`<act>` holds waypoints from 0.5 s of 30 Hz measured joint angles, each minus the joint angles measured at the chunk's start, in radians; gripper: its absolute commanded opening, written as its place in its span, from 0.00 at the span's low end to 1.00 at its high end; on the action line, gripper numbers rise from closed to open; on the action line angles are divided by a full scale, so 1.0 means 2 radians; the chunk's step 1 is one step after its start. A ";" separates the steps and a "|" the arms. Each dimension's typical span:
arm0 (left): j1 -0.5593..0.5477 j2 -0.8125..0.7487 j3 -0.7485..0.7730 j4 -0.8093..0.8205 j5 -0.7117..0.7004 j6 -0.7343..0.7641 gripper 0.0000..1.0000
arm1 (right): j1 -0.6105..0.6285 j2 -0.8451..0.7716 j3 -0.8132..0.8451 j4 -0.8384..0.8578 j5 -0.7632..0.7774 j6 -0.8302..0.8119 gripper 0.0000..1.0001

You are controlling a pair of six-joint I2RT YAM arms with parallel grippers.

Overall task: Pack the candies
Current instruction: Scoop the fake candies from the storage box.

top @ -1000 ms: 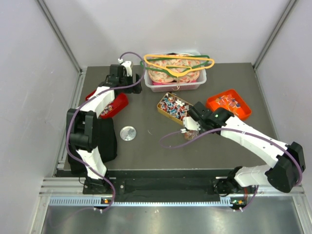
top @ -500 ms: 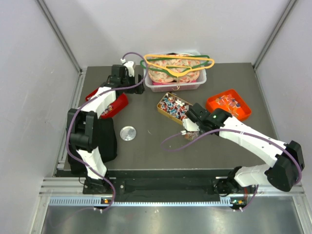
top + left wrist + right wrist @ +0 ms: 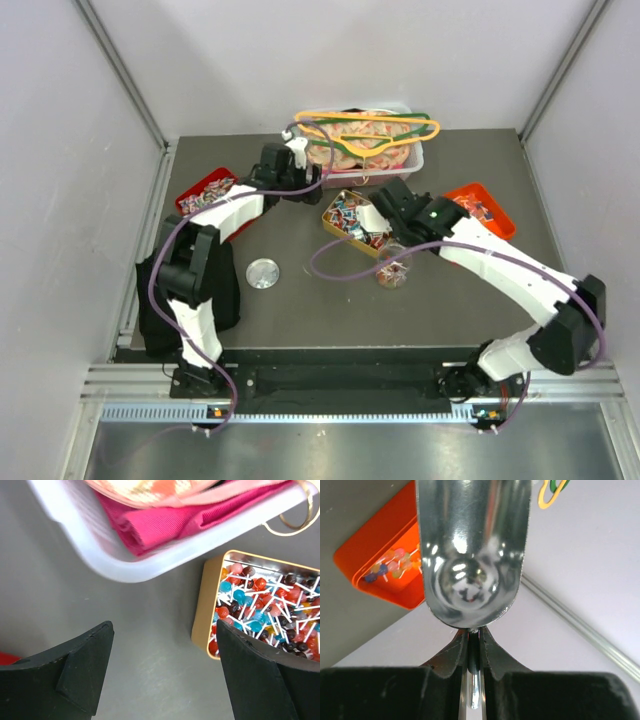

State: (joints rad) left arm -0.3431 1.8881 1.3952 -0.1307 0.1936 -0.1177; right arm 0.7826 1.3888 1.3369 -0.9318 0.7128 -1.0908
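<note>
Gold tin (image 3: 202, 611) sits mid-table just ahead-right of the left gripper (image 3: 165, 628), jaws wide open and empty, while the right gripper (image 3: 472, 641), closer at its far rim, clamps the handle of an empty steel scoop (image 3: 472, 550) by the candies (image 3: 260, 605) heaped in that tin.

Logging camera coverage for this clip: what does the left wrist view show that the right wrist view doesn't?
Only the left wrist: the gold tin heaped with candies, the white bin holding pink cloth, and the open left gripper. Only the right wrist: the right gripper shut on a metal scoop, and the orange tray. Both: dark table, and candies, though in different containers.
</note>
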 measured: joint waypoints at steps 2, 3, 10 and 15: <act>-0.008 0.014 0.004 0.003 -0.004 -0.001 0.86 | -0.005 0.027 0.006 0.024 0.002 -0.014 0.00; -0.011 0.021 0.006 0.004 -0.006 -0.002 0.85 | -0.009 0.041 0.010 0.037 0.002 -0.021 0.00; -0.022 0.040 0.009 0.006 -0.013 -0.004 0.80 | -0.035 0.133 0.034 0.095 0.010 -0.067 0.00; -0.024 0.042 0.013 0.009 -0.013 -0.006 0.76 | -0.037 0.163 0.046 0.104 0.024 -0.095 0.00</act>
State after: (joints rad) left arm -0.3920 1.9728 1.4212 -0.1131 0.1673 -0.1299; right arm 0.7082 1.7138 1.4296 -0.7242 0.7601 -1.2808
